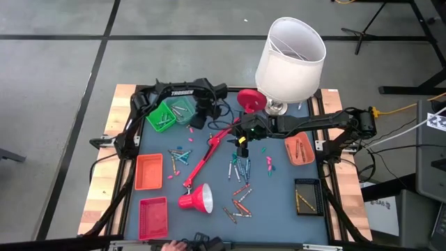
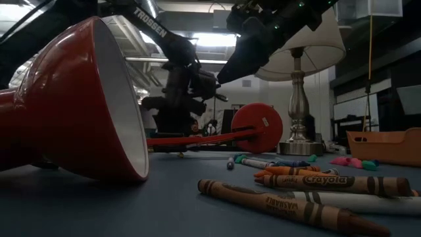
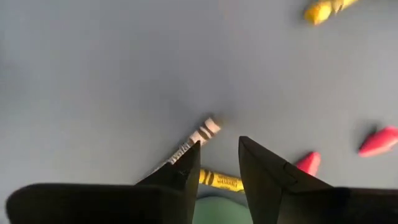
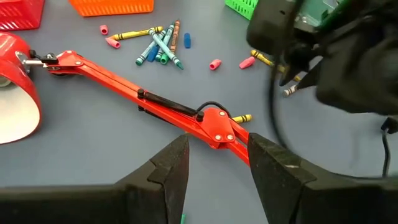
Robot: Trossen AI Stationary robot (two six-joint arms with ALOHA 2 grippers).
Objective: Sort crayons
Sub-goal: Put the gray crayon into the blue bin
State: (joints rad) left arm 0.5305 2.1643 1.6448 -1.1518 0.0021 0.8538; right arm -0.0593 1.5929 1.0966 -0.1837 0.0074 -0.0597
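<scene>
Many crayons lie loose on the blue-grey table: a teal and green bunch (image 1: 239, 167), orange and brown ones (image 1: 240, 203), pink stubs (image 1: 268, 164) and a mixed group (image 1: 180, 157). My left gripper (image 1: 197, 122) (image 3: 219, 146) is open and empty, pointing down above a grey-wrapped crayon (image 3: 196, 138) and a yellow crayon (image 3: 221, 180) beside the green basket (image 1: 167, 115). My right gripper (image 1: 242, 144) (image 4: 217, 140) is open and empty above the red lamp arm's joint (image 4: 214, 121), just far of the teal bunch.
A fallen red desk lamp lies across the middle: base (image 1: 251, 100), arm (image 1: 212, 150), shade (image 1: 197, 200). A white-shaded lamp (image 1: 289, 59) stands at the back. Around the crayons are an orange bin (image 1: 148, 171), a red bin (image 1: 153, 216), a salmon bin (image 1: 300, 150) and a black bin (image 1: 306, 195).
</scene>
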